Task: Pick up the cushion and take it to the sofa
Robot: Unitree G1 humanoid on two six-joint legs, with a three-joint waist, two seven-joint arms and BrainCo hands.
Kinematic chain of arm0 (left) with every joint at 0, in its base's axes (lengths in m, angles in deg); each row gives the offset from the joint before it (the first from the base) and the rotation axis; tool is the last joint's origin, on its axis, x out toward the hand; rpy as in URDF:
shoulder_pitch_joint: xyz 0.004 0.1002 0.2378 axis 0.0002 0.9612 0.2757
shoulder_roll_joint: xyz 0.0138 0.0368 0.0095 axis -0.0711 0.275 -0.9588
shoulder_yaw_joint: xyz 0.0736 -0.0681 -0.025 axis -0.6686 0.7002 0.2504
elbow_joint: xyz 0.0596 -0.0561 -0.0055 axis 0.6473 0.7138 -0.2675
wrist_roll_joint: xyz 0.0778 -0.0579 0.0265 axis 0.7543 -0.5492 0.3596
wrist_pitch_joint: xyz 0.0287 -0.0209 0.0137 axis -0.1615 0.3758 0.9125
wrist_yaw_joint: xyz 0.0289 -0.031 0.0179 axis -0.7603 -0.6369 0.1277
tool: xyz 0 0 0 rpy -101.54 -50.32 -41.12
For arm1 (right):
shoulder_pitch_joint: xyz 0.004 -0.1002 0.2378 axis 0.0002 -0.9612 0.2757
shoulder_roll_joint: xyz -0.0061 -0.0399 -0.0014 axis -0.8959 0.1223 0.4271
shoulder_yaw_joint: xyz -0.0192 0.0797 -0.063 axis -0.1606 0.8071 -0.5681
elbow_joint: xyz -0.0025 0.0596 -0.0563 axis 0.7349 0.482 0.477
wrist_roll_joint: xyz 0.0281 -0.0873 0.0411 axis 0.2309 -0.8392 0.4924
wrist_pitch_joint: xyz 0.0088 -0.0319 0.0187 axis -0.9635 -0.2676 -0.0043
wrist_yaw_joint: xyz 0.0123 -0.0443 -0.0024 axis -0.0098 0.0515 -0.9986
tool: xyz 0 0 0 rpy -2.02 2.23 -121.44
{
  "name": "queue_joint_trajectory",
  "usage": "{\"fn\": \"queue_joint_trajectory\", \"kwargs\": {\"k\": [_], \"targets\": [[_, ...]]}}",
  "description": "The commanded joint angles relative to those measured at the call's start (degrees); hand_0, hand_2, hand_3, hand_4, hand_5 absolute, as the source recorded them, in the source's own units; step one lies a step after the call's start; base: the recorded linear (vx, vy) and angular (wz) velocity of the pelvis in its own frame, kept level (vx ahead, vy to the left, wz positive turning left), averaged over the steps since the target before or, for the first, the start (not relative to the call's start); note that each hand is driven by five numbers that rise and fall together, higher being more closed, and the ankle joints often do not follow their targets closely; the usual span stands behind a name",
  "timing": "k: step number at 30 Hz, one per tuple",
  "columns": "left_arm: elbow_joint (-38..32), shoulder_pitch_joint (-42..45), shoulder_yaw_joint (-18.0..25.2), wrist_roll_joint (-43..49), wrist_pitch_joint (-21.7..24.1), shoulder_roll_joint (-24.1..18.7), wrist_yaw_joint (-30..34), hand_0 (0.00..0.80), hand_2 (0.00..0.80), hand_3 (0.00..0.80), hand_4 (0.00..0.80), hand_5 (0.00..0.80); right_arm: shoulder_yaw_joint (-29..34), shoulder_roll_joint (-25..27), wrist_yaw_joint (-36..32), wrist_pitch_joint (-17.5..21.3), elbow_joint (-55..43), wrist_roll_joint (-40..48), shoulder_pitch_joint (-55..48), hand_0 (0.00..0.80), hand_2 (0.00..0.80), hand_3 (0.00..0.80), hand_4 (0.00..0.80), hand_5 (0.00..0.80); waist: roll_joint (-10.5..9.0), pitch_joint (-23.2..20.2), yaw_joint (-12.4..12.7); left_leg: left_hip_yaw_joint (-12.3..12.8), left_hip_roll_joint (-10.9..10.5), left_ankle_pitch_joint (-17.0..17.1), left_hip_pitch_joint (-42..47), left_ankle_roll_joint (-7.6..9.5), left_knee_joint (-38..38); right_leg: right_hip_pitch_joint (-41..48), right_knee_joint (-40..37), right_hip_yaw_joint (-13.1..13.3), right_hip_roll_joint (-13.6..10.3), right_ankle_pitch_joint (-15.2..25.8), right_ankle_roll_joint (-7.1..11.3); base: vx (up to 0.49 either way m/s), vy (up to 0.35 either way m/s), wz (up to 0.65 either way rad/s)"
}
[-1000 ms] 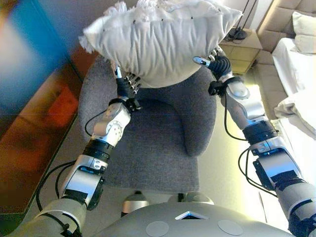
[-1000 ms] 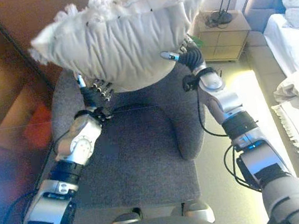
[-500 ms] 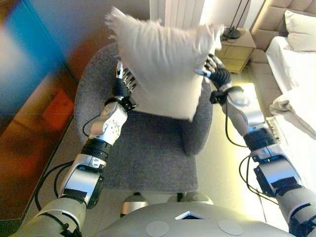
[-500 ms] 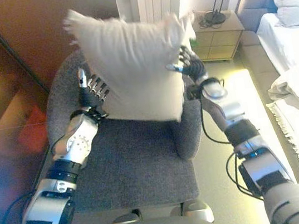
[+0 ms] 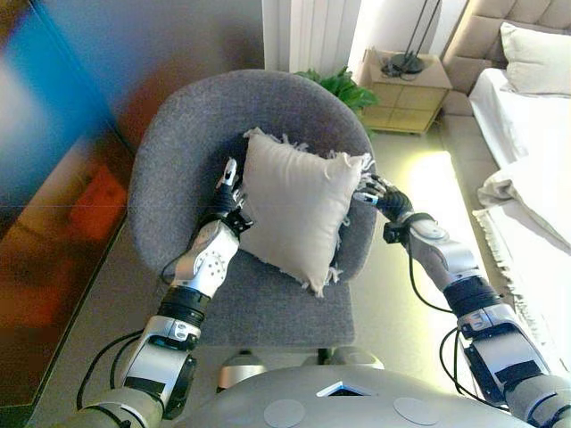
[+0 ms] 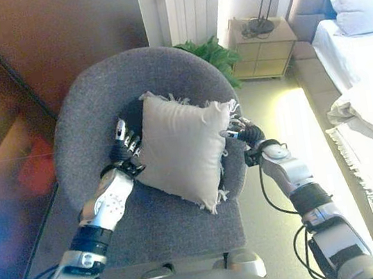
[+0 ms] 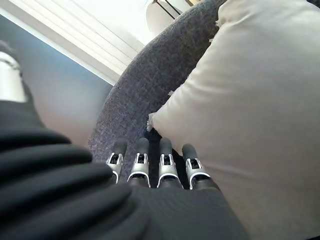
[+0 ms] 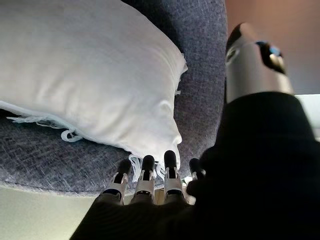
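Cushion (image 5: 299, 214), white with fringed edges, propped on seat of grey armchair (image 5: 178, 134), leaning against backrest, one corner hanging toward seat front. Left hand (image 5: 227, 198) flat against cushion's left edge, fingers (image 7: 150, 162) straight and side by side, tips at cushion corner, wedged between cushion and chair back; no curl round fabric. Right hand (image 5: 379, 192) at cushion's upper right corner by chair's right rim, fingers (image 8: 146, 176) straight, tips at fringe; contact not clear. Cushion between both hands. Beyond chair: green plant (image 5: 339, 86), wooden nightstand (image 5: 401, 89) with lamp base (image 5: 403, 62); bed (image 5: 526, 152) to right.
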Motion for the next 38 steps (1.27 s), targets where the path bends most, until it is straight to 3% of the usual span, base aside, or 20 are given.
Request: {"fn": "queue_joint_trajectory", "kwargs": {"k": [1, 8, 12, 15, 16, 19, 20, 21, 25, 27, 31, 38], "targets": [[1.1, -3.4, -1.1, 0.7, 1.1, 2.0, 0.9, 0.000, 0.000, 0.000, 0.000, 0.000, 2.1, -0.6, 0.1, 2.3, 1.5, -0.6, 2.4, 0.000, 0.000, 0.000, 0.000, 0.000, 0.19, 0.4, 0.7, -1.3, -2.2, -7.8, -0.6, 2.28, 0.5, 4.5, 0.5, -2.7, -1.9, -10.9, 3.63, 0.000, 0.000, 0.00], [-0.8, 2.3, -1.3, 3.3, -0.2, 0.7, 4.2, 0.000, 0.000, 0.000, 0.000, 0.000, 5.0, 1.1, -0.2, 5.6, -4.2, -3.9, -1.1, 0.000, 0.000, 0.000, 0.000, 0.000, 0.12, 1.2, 1.3, -1.4, -2.1, -7.7, -0.9, 2.47, 0.5, 4.3, 0.5, -3.1, -1.9, -10.9, 3.62, -0.003, -0.001, 0.03], [1.1, 13.0, 1.6, 11.7, -4.1, -1.8, 9.8, 0.000, 0.000, 0.000, 0.000, 0.000, 11.9, 1.4, 2.2, 9.0, -8.2, -4.1, -10.5, 0.000, 0.000, 0.000, 0.000, 0.000, 0.08, 1.4, 1.6, -0.8, -2.0, -7.8, -1.1, 2.62, 0.5, 4.0, 0.5, -3.6, -1.9, -10.7, 3.78, -0.026, 0.002, 0.02], [7.0, 21.8, 4.0, 17.8, -5.4, -3.5, 13.9, 0.000, 0.000, 0.000, 0.000, 0.000, 15.6, 0.2, 4.1, 6.7, -6.8, -6.8, -17.8, 0.000, 0.000, 0.000, 0.000, 0.000, -0.17, 1.4, 1.4, -0.4, -2.1, -7.7, -1.1, 2.82, 0.5, 3.9, 0.5, -3.7, -1.9, -10.5, 3.96, -0.065, 0.016, 0.01], [11.9, 25.8, 5.3, 23.6, -4.1, -3.9, 16.9, 0.000, 0.000, 0.000, 0.000, 0.000, 16.2, -0.3, 3.9, 5.3, -3.5, -8.2, -21.2, 0.000, 0.000, 0.000, 0.000, 0.000, -0.32, 1.7, 1.4, -0.1, -2.1, -7.6, -0.9, 3.01, 0.5, 4.0, 0.5, -3.9, -1.8, -10.4, 4.01, -0.073, 0.011, -0.01], [18.0, 29.1, 5.5, 27.6, -5.1, -4.4, 19.2, 0.000, 0.000, 0.000, 0.000, 0.000, 15.2, -1.6, 5.5, 3.7, 2.7, -9.4, -24.4, 0.000, 0.000, 0.000, 0.000, 0.000, -0.65, 1.9, 1.4, 0.3, -2.2, -7.4, -0.9, 3.18, 0.5, 3.9, 0.5, -3.7, -1.7, -10.3, 3.98, -0.078, 0.002, -0.02], [26.9, 28.9, 5.7, 31.8, -3.9, -3.7, 21.4, 0.000, 0.000, 0.000, 0.000, 0.000, 14.4, -3.2, 3.7, 5.6, 14.4, -9.6, -25.0, 0.000, 0.000, 0.000, 0.000, 0.000, -0.81, 2.3, 1.5, 0.6, -2.2, -7.4, -0.5, 3.43, 0.5, 4.2, 0.5, -3.6, -1.4, -10.2, 3.90, -0.094, -0.002, -0.01], [31.4, 28.0, 5.6, 33.2, -4.8, -3.1, 21.6, 0.000, 0.000, 0.000, 0.000, 0.000, 14.3, -4.6, 2.3, 5.3, 20.2, -10.1, -24.8, 0.000, 0.000, 0.000, 0.000, 0.000, -0.86, 2.2, 1.6, 0.5, -2.3, -7.4, -0.7, 3.58, 0.5, 4.1, 0.5, -3.5, -1.4, -10.1, 3.79, -0.117, 0.003, 0.00], [50.6, 22.2, 7.6, 29.8, -4.7, -0.7, 19.7, 0.000, 0.000, 0.000, 0.000, 0.000, 13.4, -9.2, -1.7, 5.5, 41.1, -9.7, -21.5, 0.000, 0.000, 0.000, 0.000, 0.000, -0.75, 1.5, 1.8, 0.3, -2.5, -7.5, -0.4, 3.67, 0.5, 4.3, 0.5, -3.2, -1.3, -10.2, 3.44, -0.080, 0.022, -0.01], [55.5, 19.6, 8.4, 29.8, -6.0, 0.0, 18.3, 0.000, 0.000, 0.000, 0.000, 0.000, 11.5, -11.4, -1.9, 4.6, 47.2, -12.6, -20.3, 0.000, 0.000, 0.000, 0.000, 0.000, -0.62, 1.0, 1.6, 0.2, -2.6, -7.5, -0.5, 3.53, 0.5, 4.1, 0.5, -2.9, -1.4, -10.2, 3.28, -0.085, 0.049, -0.03], [58.6, 17.5, 8.9, 27.0, -6.7, 2.8, 18.0, 0.000, 0.000, 0.000, 0.000, 0.000, 9.8, -14.2, -1.6, 2.8, 52.7, -14.4, -19.4, 0.000, 0.000, 0.000, 0.000, 0.000, -0.28, 0.6, 1.5, -0.1, -2.6, -7.7, -0.6, 3.35, 0.6, 3.9, 0.5, -2.5, -1.5, -10.1, 3.02, -0.065, 0.048, -0.08], [56.6, 16.1, 6.1, 24.0, -6.0, 3.4, 16.2, 0.000, 0.000, 0.000, 0.000, 0.000, 7.0, -13.6, -1.3, 1.3, 50.5, -17.2, -18.2, 0.000, 0.000, 0.000, 0.000, 0.000, 0.08, 0.3, 1.3, -0.8, -2.8, -8.1, -1.2, 3.46, 1.2, 3.5, 0.5, -2.0, -1.8, -10.1, 3.02, -0.048, 0.041, 0.01]]}}
